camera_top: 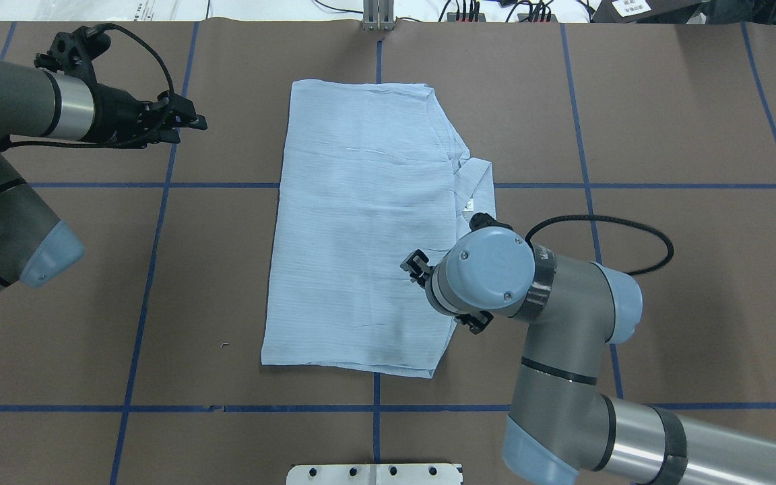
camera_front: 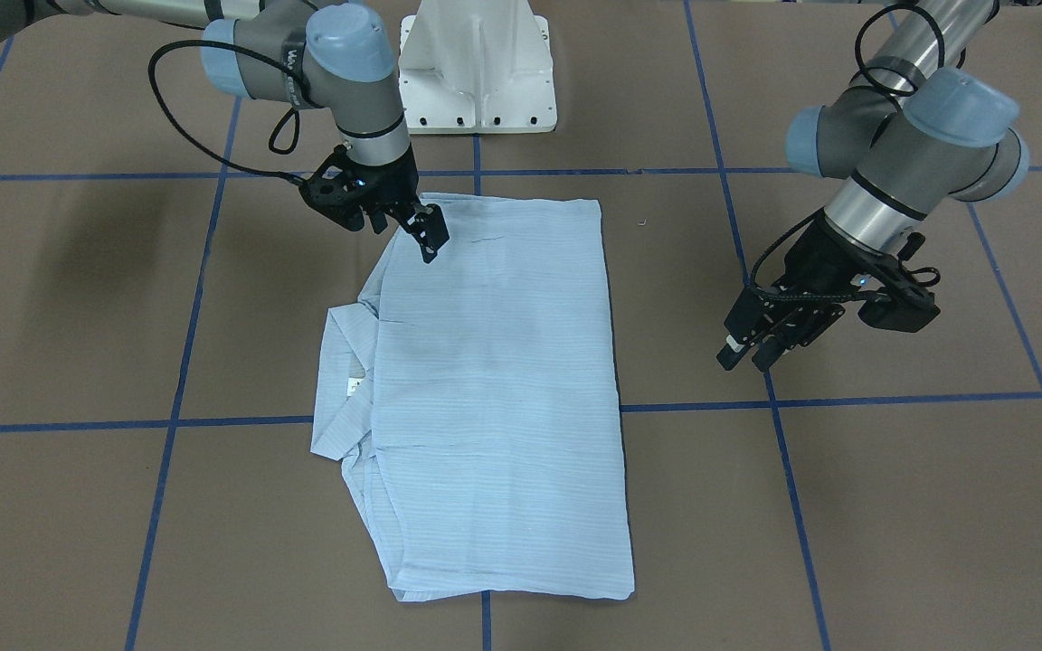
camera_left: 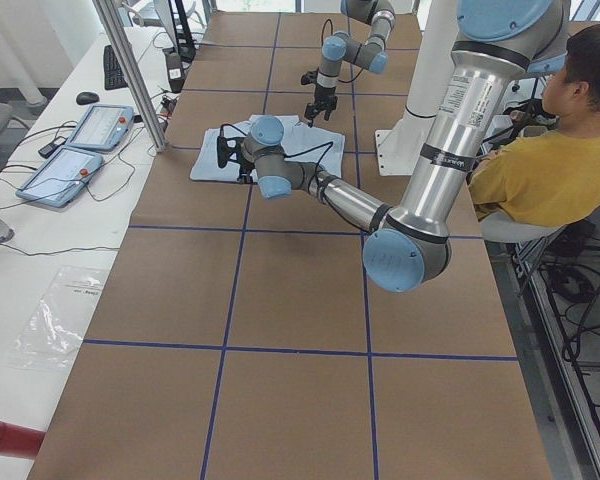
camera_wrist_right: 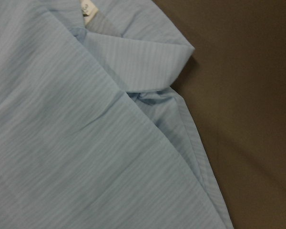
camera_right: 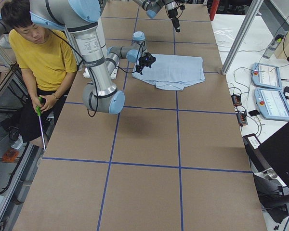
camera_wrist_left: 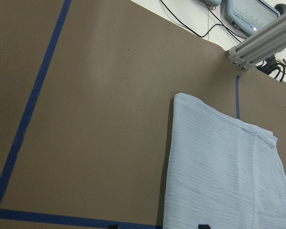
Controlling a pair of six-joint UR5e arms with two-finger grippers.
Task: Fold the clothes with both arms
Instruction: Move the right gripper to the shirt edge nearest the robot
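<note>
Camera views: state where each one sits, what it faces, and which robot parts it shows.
Front-facing: across the table, facing the pedestal, looking down on the shirt; right arm, left arm.
Overhead: above the pedestal, looking forward and down; both arms.
Left: table's end; left arm near.
Right: opposite end; right arm near.
Left wrist: shirt's edge, table.
Right wrist: close on the collar.
Shared: the shirt appears in all.

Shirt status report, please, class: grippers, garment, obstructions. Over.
Left gripper open, empty, clear of shirt. Right gripper over shirt's edge, jaws open. Shirt folded flat, collar showing. No obstruction seen.
</note>
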